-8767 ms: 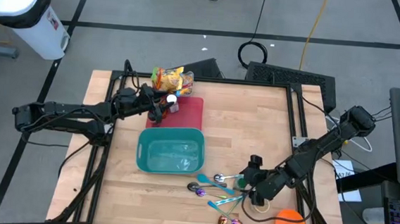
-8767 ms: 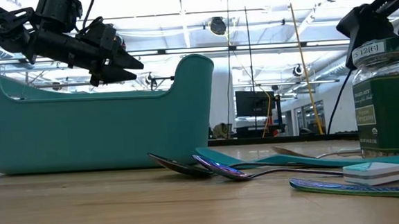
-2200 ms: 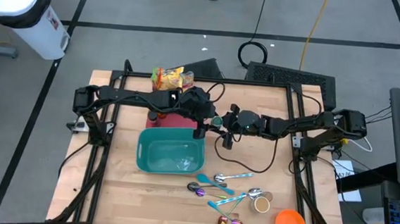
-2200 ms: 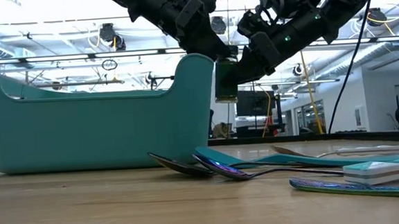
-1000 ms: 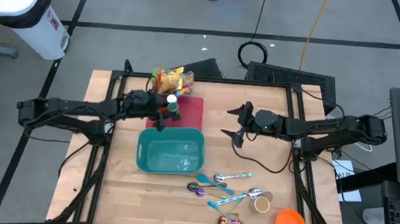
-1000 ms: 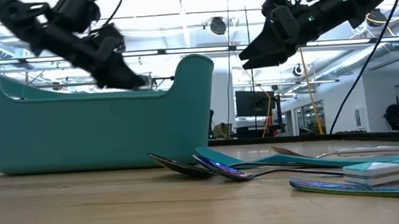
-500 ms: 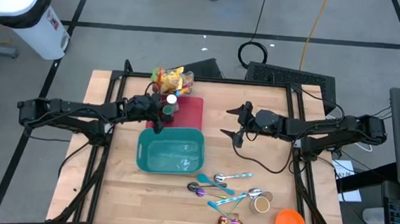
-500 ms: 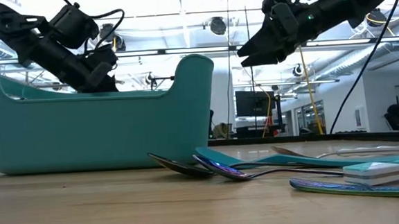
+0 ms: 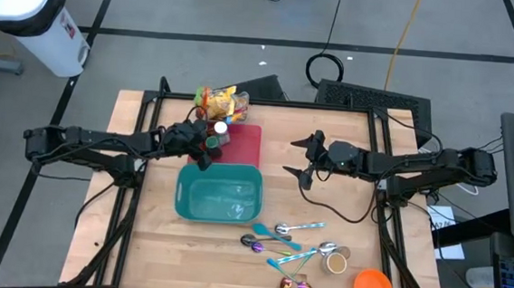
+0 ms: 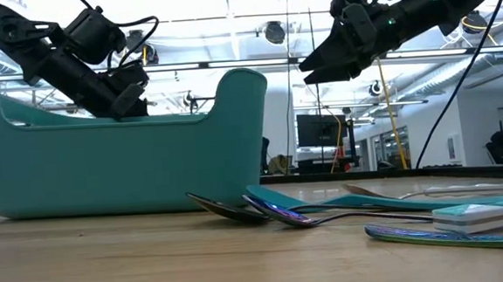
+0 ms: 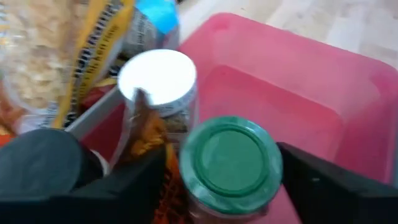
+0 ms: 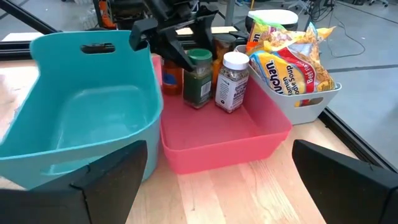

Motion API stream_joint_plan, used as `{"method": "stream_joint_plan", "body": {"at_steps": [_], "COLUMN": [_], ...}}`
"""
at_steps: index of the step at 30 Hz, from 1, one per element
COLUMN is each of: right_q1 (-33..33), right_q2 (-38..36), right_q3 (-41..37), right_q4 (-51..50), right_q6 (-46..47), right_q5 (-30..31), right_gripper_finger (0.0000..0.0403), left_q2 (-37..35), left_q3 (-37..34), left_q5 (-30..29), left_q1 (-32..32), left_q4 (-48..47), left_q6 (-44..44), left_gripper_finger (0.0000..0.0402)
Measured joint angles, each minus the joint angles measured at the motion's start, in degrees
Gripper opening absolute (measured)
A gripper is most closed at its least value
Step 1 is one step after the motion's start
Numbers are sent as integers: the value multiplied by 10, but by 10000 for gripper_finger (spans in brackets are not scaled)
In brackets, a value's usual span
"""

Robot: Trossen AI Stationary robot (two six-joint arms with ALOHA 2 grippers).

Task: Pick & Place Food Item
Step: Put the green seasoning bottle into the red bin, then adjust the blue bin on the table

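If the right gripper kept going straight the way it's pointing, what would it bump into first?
Probably the pink tray. The right gripper hangs open in the air, aimed toward that tray and the teal bin beside it. It points slightly downward, so the tray's near wall looks first, though depth is hard to judge.

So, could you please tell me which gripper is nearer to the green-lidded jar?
Left: the left gripper straddles the green-lidded jar; the right gripper hangs well off, beyond the pink tray.

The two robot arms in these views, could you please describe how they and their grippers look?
Both arms are slim, dark, jointed links with loose black cables looping alongside. The left gripper and right gripper each end in two black, tapered fingers, matte and blunt-tipped. In the low view a small green light glows on the right arm's wrist housing. No lettering is legible on either arm.
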Motion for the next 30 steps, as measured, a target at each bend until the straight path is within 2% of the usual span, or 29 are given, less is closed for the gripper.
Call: {"method": "stream_joint_plan", "body": {"at_steps": [3, 5, 15, 23, 27, 30], "right_q1": [0, 0, 0, 0, 0, 0], "right_q2": [0, 0, 0, 0, 0, 0], "right_q3": [0, 0, 0, 0, 0, 0], "right_q4": [0, 0, 0, 0, -4, -4], "right_q6": [0, 0, -1, -1, 0, 0], "right_q5": [0, 0, 0, -1, -1, -1], "right_gripper_finger": [393, 393, 393, 393, 393, 393], "left_q2": [0, 0, 0, -31, -62, -84], "left_q3": [0, 0, 0, 31, 78, 138], "left_q5": [-9, -1, 22, 24, 17, -8], "left_q1": [0, -1, -1, -16, -39, -63], "left_q4": [6, 14, 51, 45, -34, -162], "left_q6": [-11, -20, -23, -27, 3, 9], "left_gripper_finger": [376, 387, 324, 314, 320, 321]}}
